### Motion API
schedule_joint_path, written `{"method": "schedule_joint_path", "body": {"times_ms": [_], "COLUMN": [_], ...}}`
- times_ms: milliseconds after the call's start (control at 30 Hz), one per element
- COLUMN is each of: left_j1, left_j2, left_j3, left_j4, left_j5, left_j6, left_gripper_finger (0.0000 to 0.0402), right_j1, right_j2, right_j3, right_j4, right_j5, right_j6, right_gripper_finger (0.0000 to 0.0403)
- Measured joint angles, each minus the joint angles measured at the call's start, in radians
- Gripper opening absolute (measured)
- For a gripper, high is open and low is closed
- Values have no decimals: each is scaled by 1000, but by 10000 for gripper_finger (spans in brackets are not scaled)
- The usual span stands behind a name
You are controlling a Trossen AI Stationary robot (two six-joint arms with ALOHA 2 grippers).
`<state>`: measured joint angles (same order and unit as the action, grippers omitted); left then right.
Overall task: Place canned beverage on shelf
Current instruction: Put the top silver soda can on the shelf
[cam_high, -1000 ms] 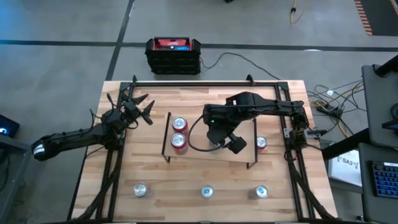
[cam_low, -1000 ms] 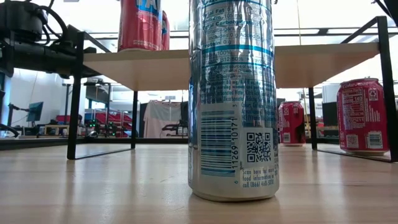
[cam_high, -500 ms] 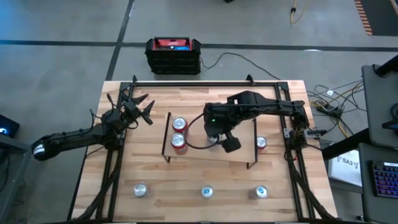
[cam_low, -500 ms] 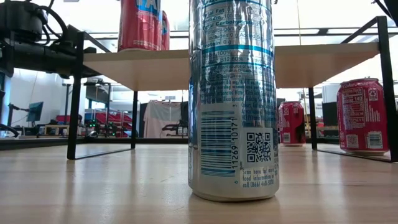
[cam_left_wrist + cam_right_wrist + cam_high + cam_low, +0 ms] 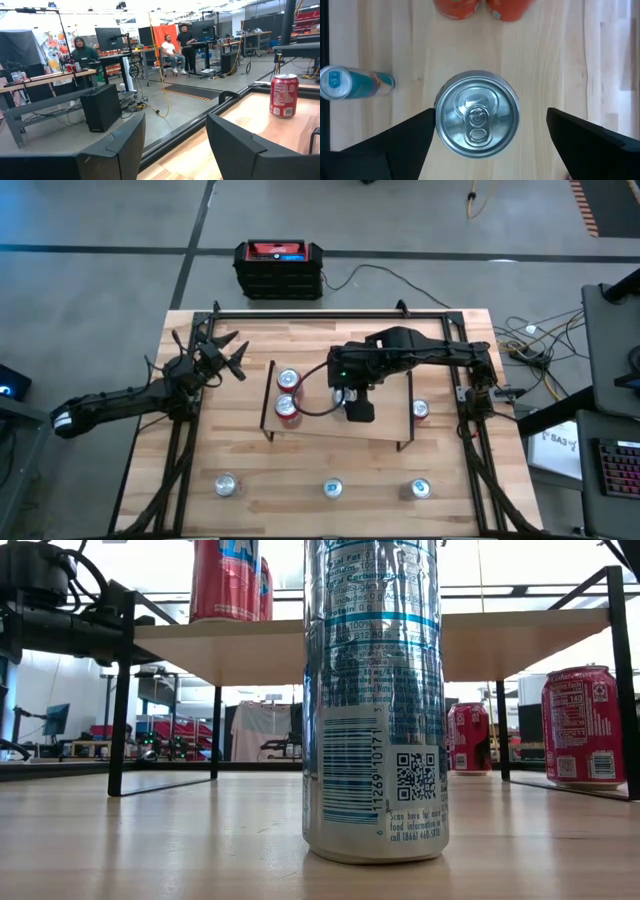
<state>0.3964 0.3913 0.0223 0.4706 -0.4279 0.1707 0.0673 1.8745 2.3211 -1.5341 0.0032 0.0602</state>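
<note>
Nearest the front edge of the worktop stands a row of three silver-topped cans, well apart from one another: one on the left, one in the middle and one on the right. None of the three is on the shelf.

Behind them is the shelf. On its left part two red cans stand close together, the nearer one just in front of the farther one. Over the middle of the board hangs the right tool, pointing straight down. Its fingers are spread and released either side of a silver-topped can, which stands upright on the board. One finger is close against the can's side and the other stands clear of it.

That makes three cans on the shelf. This placement looks as good as done; what is left, by my judgement, is for the tool to close on the can once more and let go.

Just off the shelf's right end a red can stands on the worktop. The low view shows a second red can at worktop level farther back, which the view from above does not show.

Far back on the left, the left tool waits, fingers parted and empty.
</note>
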Motion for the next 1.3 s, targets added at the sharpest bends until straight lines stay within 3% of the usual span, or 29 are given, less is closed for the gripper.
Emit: {"method": "schedule_joint_path", "body": {"times_ms": [333,633,767,1300], "left_j1": [0,0,0,0], "left_j2": [0,0,0,0], "left_j3": [0,0,0,0], "left_j4": [0,0,0,0], "left_j5": [0,0,0,0], "left_j6": [0,0,0,0], "left_gripper_finger": [195,195,195,195], "right_j1": [0,0,0,21], "right_j2": [27,40,39,37], "right_j3": [0,0,0,0], "right_j4": [-4,-3,-1,-1], "right_j5": [-12,-59,-85,-152], "right_j6": [16,-24,-54,-690], "right_gripper_finger": [361,273,271,269]}}
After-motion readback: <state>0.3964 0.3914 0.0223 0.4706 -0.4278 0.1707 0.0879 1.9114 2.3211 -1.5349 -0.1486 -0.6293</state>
